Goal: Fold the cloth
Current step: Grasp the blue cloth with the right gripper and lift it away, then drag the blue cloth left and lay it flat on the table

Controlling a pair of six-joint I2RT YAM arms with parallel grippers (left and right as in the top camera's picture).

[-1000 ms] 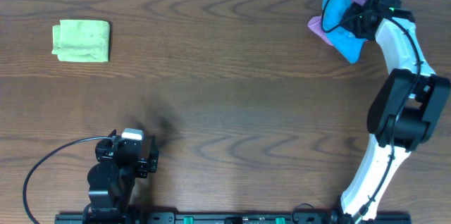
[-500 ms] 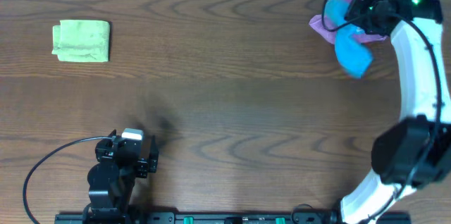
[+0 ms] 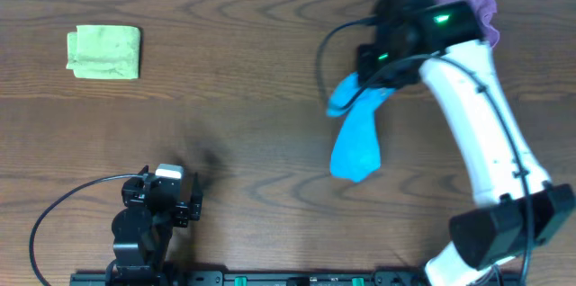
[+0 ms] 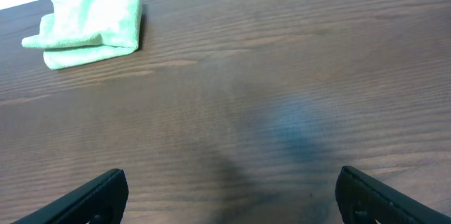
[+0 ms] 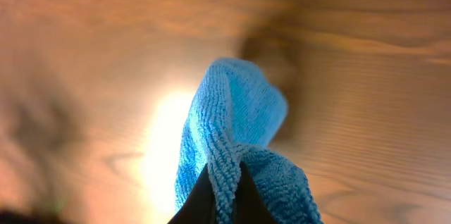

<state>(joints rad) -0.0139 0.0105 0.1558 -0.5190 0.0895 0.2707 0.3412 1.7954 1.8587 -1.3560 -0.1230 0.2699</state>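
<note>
Right end effector (image 3: 371, 81) is clamped on the blue cloth (image 3: 355, 142). In the right wrist view the two fingertips are pinched together on a bunched fold of cloth (image 5: 232, 122) at the bottom edge of the frame, with no visible gap between the fingers (image 5: 199, 203).

Blue cloth is right of centre on the tabletop (image 3: 252, 124). It's gathered at the grip point and trails down toward the near edge as a long narrow drape, not spread flat. The top part is off the surface. Can't tell whether the lower tip touches the wood: overhead is motion-blurred there, and the wrist view only shows the cloth bunched over the tabletop, with a dark patch on the wood beyond it.

Right arm (image 3: 477, 133) reaches in from the near-right corner and angles toward the far centre.

Left end effector (image 4: 232, 197) is spread wide with nothing between the fingers, just bare wood. In the overhead view it sits (image 3: 164, 198) near the front-left edge, well apart from the blue cloth.

Other items:
- Green cloth (image 3: 103, 51) lies folded flat at far left, well apart from both arms. The left wrist view shows it (image 4: 88, 27) at top left.
- Purple cloth (image 3: 481, 5) is at the far right edge, partly hidden behind the right arm and apart from the blue cloth.
</note>
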